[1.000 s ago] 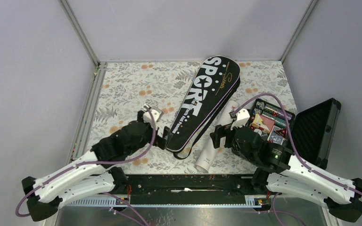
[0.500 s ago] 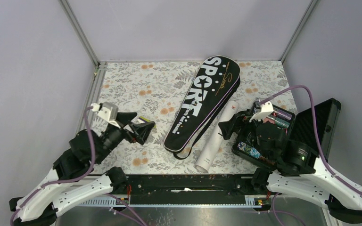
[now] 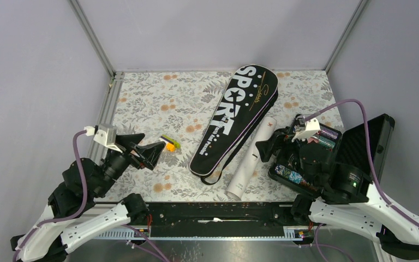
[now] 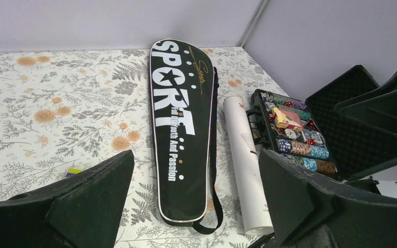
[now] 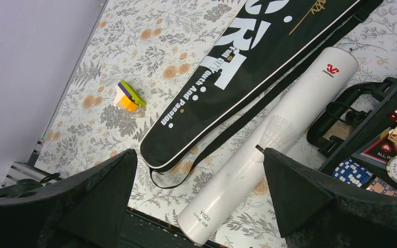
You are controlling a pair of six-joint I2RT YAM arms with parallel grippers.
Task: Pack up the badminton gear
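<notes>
A black racket-shaped bag (image 3: pixel 234 117) lettered "SPORT" lies diagonally mid-table, zipped shut, also in the left wrist view (image 4: pixel 181 119) and right wrist view (image 5: pixel 258 67). To its right lies a long white tube (image 3: pixel 250 166) (image 4: pixel 245 170) (image 5: pixel 269 155). A picture of a shuttlecock (image 5: pixel 275 133) is printed on the tube. My left gripper (image 3: pixel 147 150) (image 4: pixel 195 160) hovers open left of the bag's near end, holding nothing. On the other side, my right gripper (image 3: pixel 270 146) (image 5: pixel 200 155) is open above the tube's right side, empty.
A black hard case (image 3: pixel 308 164) (image 4: pixel 294 137) of colourful items stands open at the right, its lid (image 3: pixel 366 150) raised. A small yellow, purple and orange block (image 3: pixel 169 143) (image 5: pixel 126 95) lies left of the bag. The black base rail (image 3: pixel 213 214) runs along the near edge.
My left arm has drawn back to the left, away from the bag's near end, uncovering the small block. The right arm has lifted back to the right, off the tube.
</notes>
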